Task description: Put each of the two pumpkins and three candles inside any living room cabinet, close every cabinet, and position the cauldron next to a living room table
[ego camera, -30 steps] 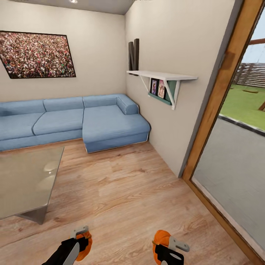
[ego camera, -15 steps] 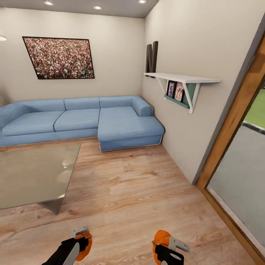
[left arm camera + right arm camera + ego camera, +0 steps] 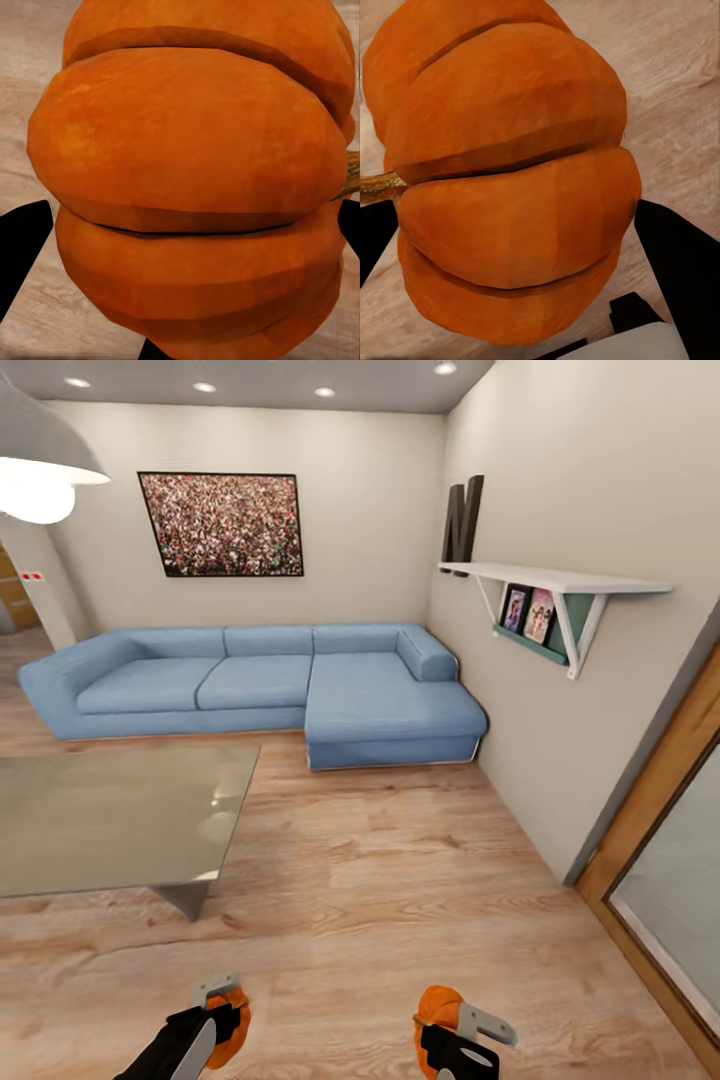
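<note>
Low at the near edge of the head view, the left pincer (image 3: 222, 1008) was pinching one orange pumpkin (image 3: 230, 1028), and the right pincer (image 3: 452, 1020) was pinching the second pumpkin (image 3: 436, 1012). Both were held above the wooden floor (image 3: 400, 880), well apart from each other. From the left wrist camera, the left-hand pumpkin (image 3: 195, 180) sat between the two dark fingers (image 3: 22, 247), its ribs running crosswise, with a bit of brownish stem at one edge. From the right wrist camera, the other pumpkin (image 3: 510, 180) likewise sat between the dark fingers (image 3: 675, 262), stem pointing sideways, floorboards behind it.

The glossy grey surface (image 3: 110, 820) stood ahead on the robot's left, low and rectangular, reflecting pale patches of light. Beyond it the blue sectional sofa (image 3: 270, 685) ran along the far wall and turned into the corner. A framed crowd picture (image 3: 222, 525) hung above the sofa. On the right wall a white shelf (image 3: 550, 578) carried dark letters on top and small framed photos beneath. A wood-framed glass door (image 3: 660, 860) showed at far right, and a pendant lamp (image 3: 40, 470) hung at upper left.
</note>
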Controlling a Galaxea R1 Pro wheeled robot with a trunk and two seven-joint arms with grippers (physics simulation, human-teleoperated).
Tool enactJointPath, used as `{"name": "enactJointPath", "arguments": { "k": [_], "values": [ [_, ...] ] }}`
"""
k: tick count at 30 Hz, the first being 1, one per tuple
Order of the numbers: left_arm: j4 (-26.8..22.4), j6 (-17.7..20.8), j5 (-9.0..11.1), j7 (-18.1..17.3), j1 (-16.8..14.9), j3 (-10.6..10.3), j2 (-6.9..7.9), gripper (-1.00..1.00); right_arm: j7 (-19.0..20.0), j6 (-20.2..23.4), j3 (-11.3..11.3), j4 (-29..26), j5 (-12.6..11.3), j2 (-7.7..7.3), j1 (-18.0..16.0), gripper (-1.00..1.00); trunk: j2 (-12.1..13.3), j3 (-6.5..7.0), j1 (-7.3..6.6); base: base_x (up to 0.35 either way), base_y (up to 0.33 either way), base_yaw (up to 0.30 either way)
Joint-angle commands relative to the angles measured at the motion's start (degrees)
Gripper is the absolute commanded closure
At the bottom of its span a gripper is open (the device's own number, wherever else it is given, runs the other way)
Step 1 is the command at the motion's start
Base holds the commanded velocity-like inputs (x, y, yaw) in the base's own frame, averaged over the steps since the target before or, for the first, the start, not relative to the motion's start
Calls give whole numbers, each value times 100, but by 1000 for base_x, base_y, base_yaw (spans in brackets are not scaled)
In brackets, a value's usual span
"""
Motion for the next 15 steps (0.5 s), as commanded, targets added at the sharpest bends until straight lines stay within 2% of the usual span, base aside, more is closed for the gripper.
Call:
{"name": "enactJointPath", "arguments": {
  "k": [1, 15],
  "values": [
    [-2, 4, -17, 20, -1, -1, 0, 100, 10, -5, 0, 0, -6, -2, 0, 100, 0, 3, 0, 0, 0, 269],
    [-1, 6, -17, 20, -1, -1, 0, 100, 10, -5, 0, 94, 3, 3, 0, 100, 0, 37, 0, 0, 0, 271]
  ]
}}
